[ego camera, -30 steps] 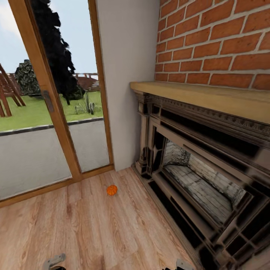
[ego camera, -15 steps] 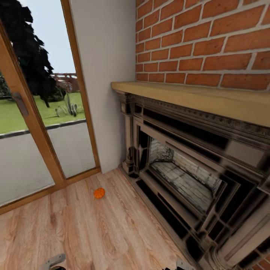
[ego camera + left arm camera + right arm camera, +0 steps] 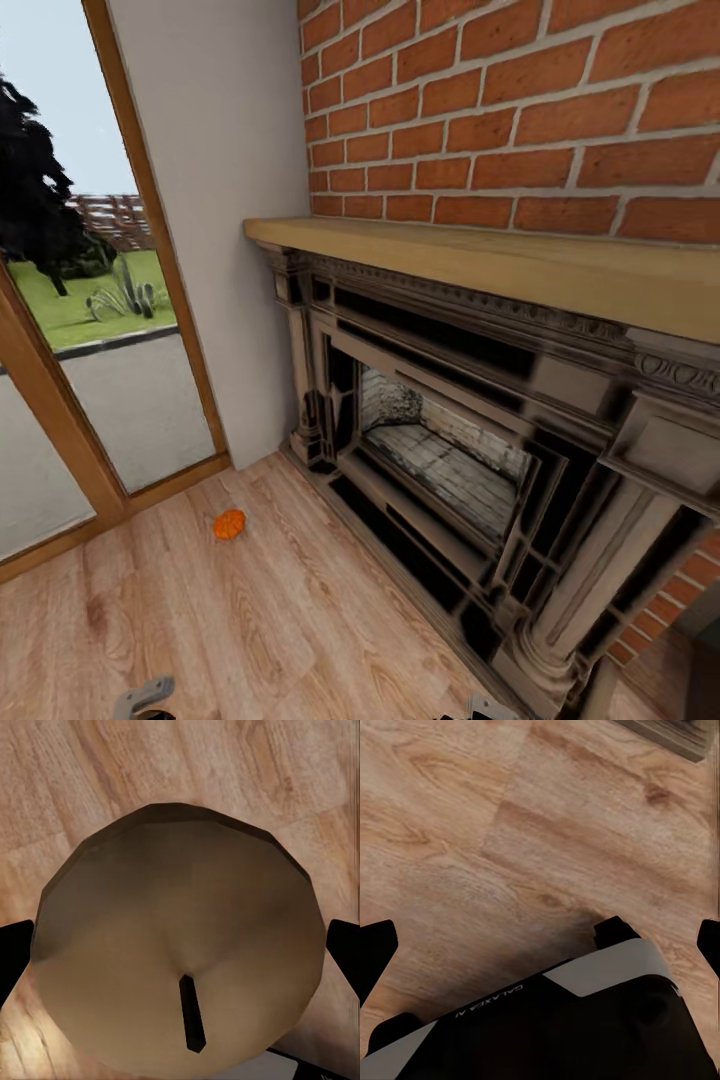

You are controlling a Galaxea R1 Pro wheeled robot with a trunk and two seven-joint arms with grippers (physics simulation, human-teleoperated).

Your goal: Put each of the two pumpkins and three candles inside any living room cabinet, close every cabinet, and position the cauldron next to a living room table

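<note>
While the head view looks down at a corner of the room, one pumpkin (image 3: 229, 524) lies alone on the wooden floor (image 3: 300, 630), small, orange and ribbed, near the foot of the pale wall (image 3: 220, 200) and well apart from both arms. To its right stands a dark carved fireplace (image 3: 470, 440) with a light wooden mantel (image 3: 500, 262) and red brick (image 3: 520, 110) above it. To its left a glass door with a wooden frame (image 3: 150, 230) gives onto grass and trees outside.

In the left wrist view, the left gripper (image 3: 180, 960) has a candle (image 3: 180, 945) between its dark fingers (image 3: 15, 952), one finger at each side of the grey-tan cylinder. The candle's flat top faces the camera, with a short dark wick (image 3: 192, 1014) showing on it. The fingers sit right at the candle's sides, pinching it, and the floor shows behind.

In the right wrist view, the right gripper (image 3: 540, 945) has its fingers (image 3: 376, 949) spread wide with nothing between them. Beneath it are the floorboards and part of the robot's dark base (image 3: 562, 1020) with a white band.
</note>
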